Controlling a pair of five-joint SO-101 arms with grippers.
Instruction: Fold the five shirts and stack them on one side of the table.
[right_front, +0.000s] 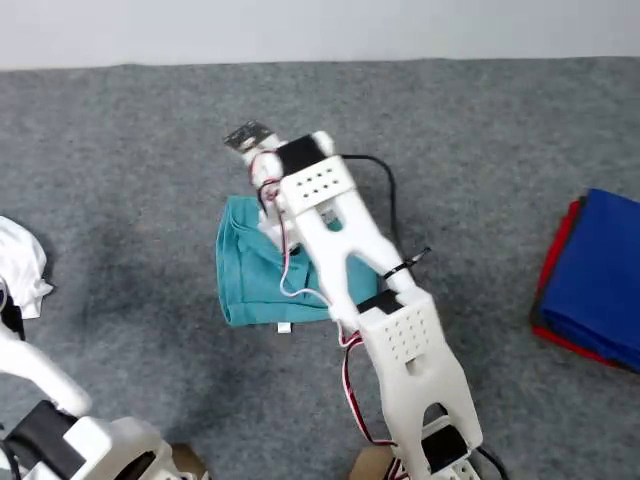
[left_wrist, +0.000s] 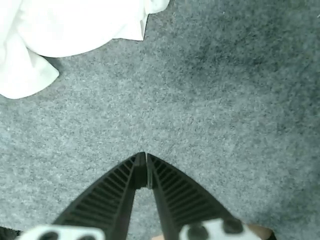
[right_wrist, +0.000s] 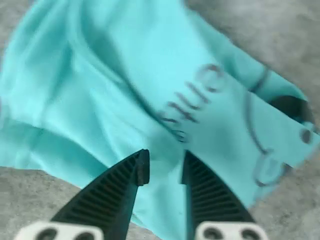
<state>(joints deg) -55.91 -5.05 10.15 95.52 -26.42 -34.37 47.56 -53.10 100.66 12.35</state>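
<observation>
Cloth like this is going to sag and slide rather than hold a shape, I am judging: the teal shirt (right_front: 250, 270) is lying as a rough, partly folded rectangle, thin and limp, with soft creases running across it and dark print showing on its upper face. I am holding my right gripper (right_wrist: 163, 167) just above that shirt, its ribbed black jaws standing a little apart and gripping nothing. I am reckoning that a pinch on a doubled edge or a corner is going to serve best, since a single layer is likely to slip out or drag the fold open. My left gripper (left_wrist: 146, 162) is hovering over the table (right_front: 480, 150), off to the left arm's side of the teal shirt, its tips pressed together on nothing. The table's grey, felt-like nap is probably going to grip the fabric slightly. A crumpled white shirt (right_front: 20, 262) is sitting well apart from the teal shirt on that same side, and a flat folded stack (right_front: 595, 275), blue over red, is resting well apart on the opposite side.
</observation>
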